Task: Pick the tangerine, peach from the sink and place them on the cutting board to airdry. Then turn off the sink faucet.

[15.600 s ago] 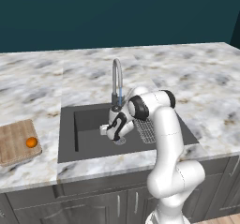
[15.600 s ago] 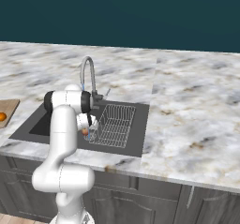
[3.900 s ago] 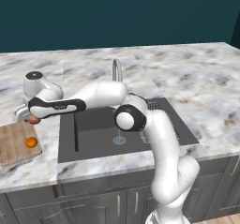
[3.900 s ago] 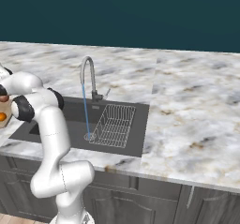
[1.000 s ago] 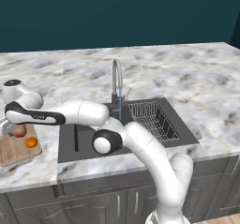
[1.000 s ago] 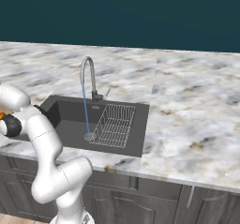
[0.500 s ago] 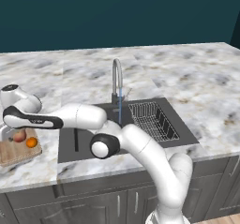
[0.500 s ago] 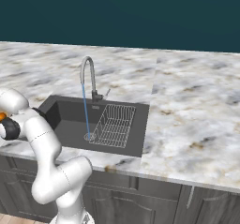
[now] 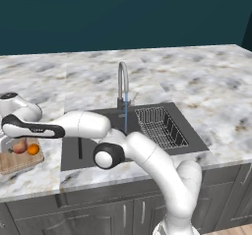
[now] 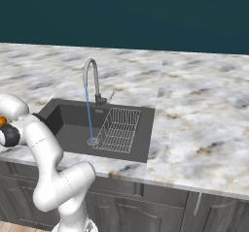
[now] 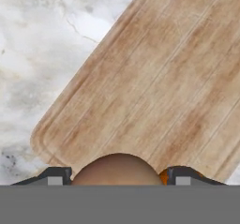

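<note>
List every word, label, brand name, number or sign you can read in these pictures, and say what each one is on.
None: there is no readable text anywhere.
The cutting board, the peach, the tangerine, the faucet, the sink and the marble counter all carry no print, label or number.

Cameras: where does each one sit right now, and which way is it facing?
Left base view: behind-left of the arm, looking forward and down at the sink, the running sink faucet and the cutting board; the arm stretches left.
Right base view: behind-right, same sink and faucet; the arm exits left.
Hand view: looking down at the board, peach between the gripper fingertips.
Both base views share sink and faucet.
</note>
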{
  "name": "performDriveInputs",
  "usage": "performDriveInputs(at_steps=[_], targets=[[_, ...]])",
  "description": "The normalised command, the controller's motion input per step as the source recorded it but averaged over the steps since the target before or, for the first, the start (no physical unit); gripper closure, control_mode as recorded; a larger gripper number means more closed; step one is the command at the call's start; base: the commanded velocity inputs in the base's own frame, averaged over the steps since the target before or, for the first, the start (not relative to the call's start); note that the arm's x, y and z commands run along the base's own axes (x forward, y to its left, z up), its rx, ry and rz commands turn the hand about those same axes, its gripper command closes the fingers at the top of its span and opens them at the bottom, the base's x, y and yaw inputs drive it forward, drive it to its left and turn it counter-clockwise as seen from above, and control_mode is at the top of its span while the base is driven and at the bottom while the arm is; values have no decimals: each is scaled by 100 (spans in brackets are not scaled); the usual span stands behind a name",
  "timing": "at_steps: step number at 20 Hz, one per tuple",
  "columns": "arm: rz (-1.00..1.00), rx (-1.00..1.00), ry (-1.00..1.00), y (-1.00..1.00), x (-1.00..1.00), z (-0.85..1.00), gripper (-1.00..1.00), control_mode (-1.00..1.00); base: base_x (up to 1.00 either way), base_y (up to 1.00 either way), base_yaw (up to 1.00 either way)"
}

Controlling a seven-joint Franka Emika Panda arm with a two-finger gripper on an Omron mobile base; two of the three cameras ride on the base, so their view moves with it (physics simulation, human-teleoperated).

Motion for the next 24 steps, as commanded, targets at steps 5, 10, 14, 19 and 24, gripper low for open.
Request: performDriveInputs(at_steps=[5, 10, 14, 19, 24], targets=[[0, -1, 1, 6, 0, -13, 100, -100, 0, 0, 0], [0, -2, 0, 9, -6, -7, 100, -100, 0, 0, 0], [1, -1, 0, 8, -4, -9, 100, -100, 0, 0, 0], [0, 0, 2, 3, 0, -10, 100, -100, 0, 0, 0], [0, 0, 4, 1, 0, -5, 100, -100, 0, 0, 0]])
